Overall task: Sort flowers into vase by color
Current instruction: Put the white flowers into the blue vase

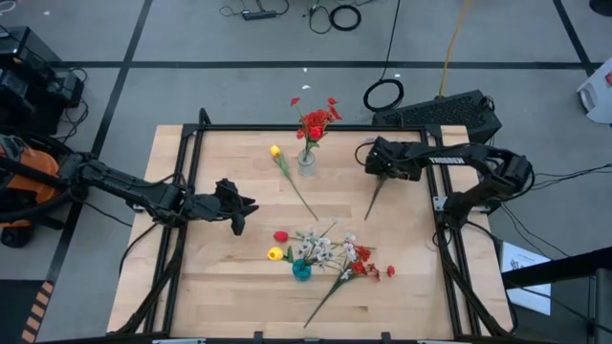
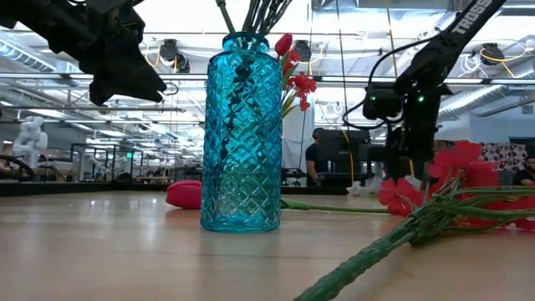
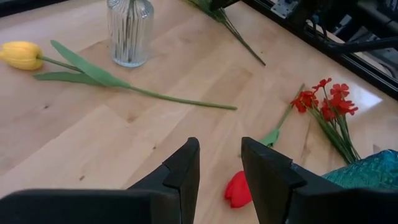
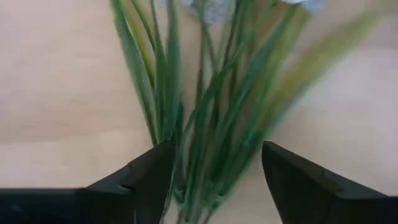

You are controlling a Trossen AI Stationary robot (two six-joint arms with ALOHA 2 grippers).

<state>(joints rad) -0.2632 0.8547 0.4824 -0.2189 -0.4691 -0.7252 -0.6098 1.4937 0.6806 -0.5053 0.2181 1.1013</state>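
Right gripper [image 4: 214, 168] jaws spread over green stems [image 4: 211, 112].

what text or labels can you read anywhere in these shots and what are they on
"TROSS": white letters, cut off at the picture's edge, on the right arm in the low view.
White label strip on the right arm in the high view: too small to read.
Papers beside the table: print too small to read.

Right wrist view: green stems [image 4: 211, 118] blurred, blooms cut off at the upper edge. Low view: blue vase [image 2: 242, 134] hides part of a red bloom [image 2: 184, 194]; its flower heads run off the top edge. Left wrist view: blue vase clipped at the lower right corner.
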